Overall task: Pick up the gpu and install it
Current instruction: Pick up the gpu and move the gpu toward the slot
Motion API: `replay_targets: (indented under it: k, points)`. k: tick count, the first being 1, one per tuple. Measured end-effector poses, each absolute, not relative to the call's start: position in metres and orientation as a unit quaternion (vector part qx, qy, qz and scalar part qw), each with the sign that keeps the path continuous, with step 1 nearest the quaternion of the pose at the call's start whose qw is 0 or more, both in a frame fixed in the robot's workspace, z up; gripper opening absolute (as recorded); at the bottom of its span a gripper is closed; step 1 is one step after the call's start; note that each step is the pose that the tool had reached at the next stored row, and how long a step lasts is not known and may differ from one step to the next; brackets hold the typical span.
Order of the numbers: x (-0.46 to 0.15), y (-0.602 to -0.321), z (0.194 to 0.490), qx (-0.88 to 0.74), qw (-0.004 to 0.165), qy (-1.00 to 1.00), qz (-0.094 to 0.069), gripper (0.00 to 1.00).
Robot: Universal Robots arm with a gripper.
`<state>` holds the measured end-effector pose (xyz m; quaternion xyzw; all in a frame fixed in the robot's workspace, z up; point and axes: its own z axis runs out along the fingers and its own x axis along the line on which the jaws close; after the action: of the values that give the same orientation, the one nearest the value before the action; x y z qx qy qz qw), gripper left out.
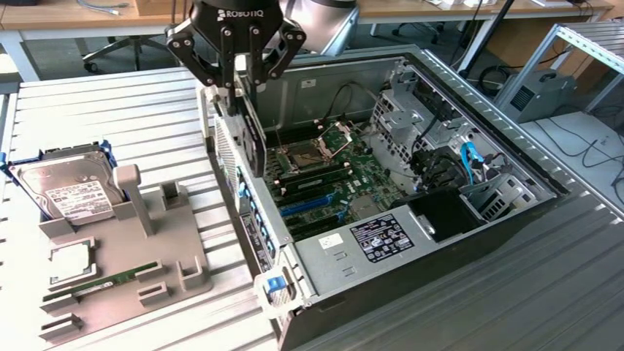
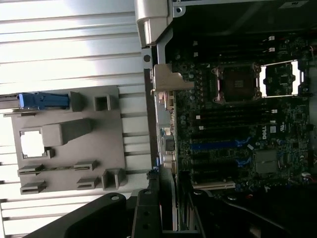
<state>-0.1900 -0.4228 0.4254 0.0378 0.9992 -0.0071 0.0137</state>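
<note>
My gripper (image 1: 240, 89) hangs over the rear wall of the open computer case (image 1: 487, 241), shut on the gpu (image 1: 251, 142). The card hangs upright and edge-on below the fingers: thin, dark, with its silver bracket toward the case's back panel. Its lower edge is above the motherboard (image 1: 366, 183), near the CPU socket side. In the wrist view the gpu (image 2: 167, 148) runs as a narrow strip from between the fingers (image 2: 148, 210) to its bracket tip (image 2: 168, 82), beside the blue expansion slots (image 2: 218, 145).
A grey parts holder (image 1: 146, 256) lies on the slatted table at the exterior view's left. It carries a hard drive (image 1: 69, 191), a RAM stick (image 1: 98, 287) and a square chip (image 1: 70, 263). Cables and drive cages (image 1: 458, 168) fill the case's far side.
</note>
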Motion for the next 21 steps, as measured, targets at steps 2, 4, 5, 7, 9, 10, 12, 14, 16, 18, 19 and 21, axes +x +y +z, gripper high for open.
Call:
replay_targets:
  k: [2,4,5,7,9,10,12,14,16,18,19,21]
  points:
    - [-0.187,-0.423,0.425,0.038,0.014,0.999,-0.007,0.27]
    - [-0.185,-0.423,0.425,0.038,0.014,0.999,-0.007,0.27]
    - [-0.184,-0.423,0.425,0.038,0.014,0.999,-0.007,0.27]
    - [-0.181,-0.423,0.425,0.038,0.014,0.999,-0.007,0.27]
    - [-0.178,-0.423,0.425,0.038,0.013,0.999,-0.007,0.27]
    - [-0.177,-0.423,0.425,0.038,0.013,0.999,-0.007,0.27]
    - [-0.174,-0.423,0.425,0.038,0.013,0.999,-0.007,0.27]
    - [-0.172,-0.423,0.425,0.038,0.013,0.999,-0.007,0.27]
    - [-0.171,-0.423,0.424,0.038,0.013,0.999,-0.007,0.27]
    - [-0.169,-0.423,0.424,0.038,0.013,0.999,-0.007,0.27]
    - [-0.168,-0.423,0.424,0.038,0.013,0.999,-0.007,0.27]
    - [-0.166,-0.423,0.423,0.038,0.013,0.999,-0.007,0.27]
